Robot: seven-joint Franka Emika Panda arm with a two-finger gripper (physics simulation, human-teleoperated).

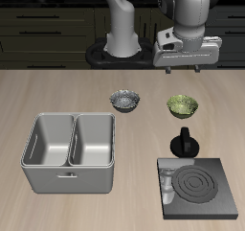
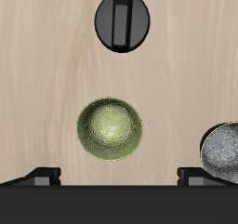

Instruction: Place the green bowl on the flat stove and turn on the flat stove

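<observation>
The pincer [image 1: 185, 67] hangs open and empty at upper right of the exterior frame, directly above the green bowl [image 1: 183, 105] on the tabletop [image 1: 67, 91].

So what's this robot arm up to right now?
The arm's gripper hangs above the green bowl, holding nothing. The bowl sits on the table, apart from the flat stove nearer the front edge, whose burner is bare. A grey patterned bowl and a metal basin sit nearby, untouched.
</observation>
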